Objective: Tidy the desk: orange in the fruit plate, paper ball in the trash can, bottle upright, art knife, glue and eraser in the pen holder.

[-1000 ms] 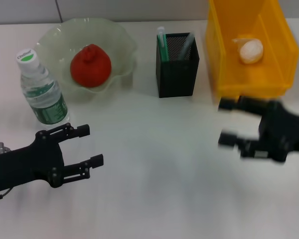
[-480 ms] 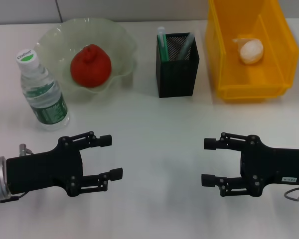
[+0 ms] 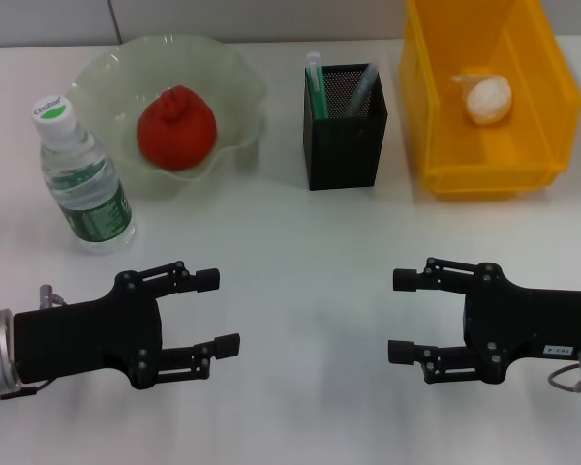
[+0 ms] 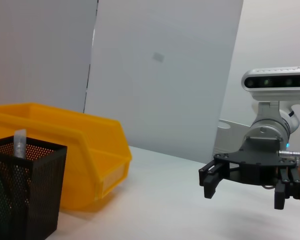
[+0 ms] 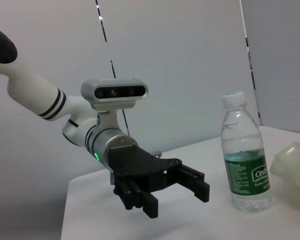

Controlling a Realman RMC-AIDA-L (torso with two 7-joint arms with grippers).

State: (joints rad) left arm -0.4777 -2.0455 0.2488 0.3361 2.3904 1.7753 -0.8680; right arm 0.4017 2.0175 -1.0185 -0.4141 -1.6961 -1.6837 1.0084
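Note:
The orange (image 3: 176,127) lies in the pale green fruit plate (image 3: 234,77) at the back left. The water bottle (image 3: 82,181) stands upright to the left of the plate; it also shows in the right wrist view (image 5: 245,152). The black mesh pen holder (image 3: 344,126) holds a green-capped tube and a grey item; the eraser is not visible. The paper ball (image 3: 488,98) lies in the yellow trash bin (image 3: 484,174). My left gripper (image 3: 217,312) is open and empty at the front left. My right gripper (image 3: 401,315) is open and empty at the front right.
The white table (image 3: 300,242) stretches between the two grippers and the objects at the back. The left wrist view shows the pen holder (image 4: 22,190), the yellow bin (image 4: 85,160) and my right gripper (image 4: 245,182). The right wrist view shows my left gripper (image 5: 177,192).
My right gripper came back from the yellow bin to the front right. My left gripper moved right and forward. Both have barely moved in the last half second.

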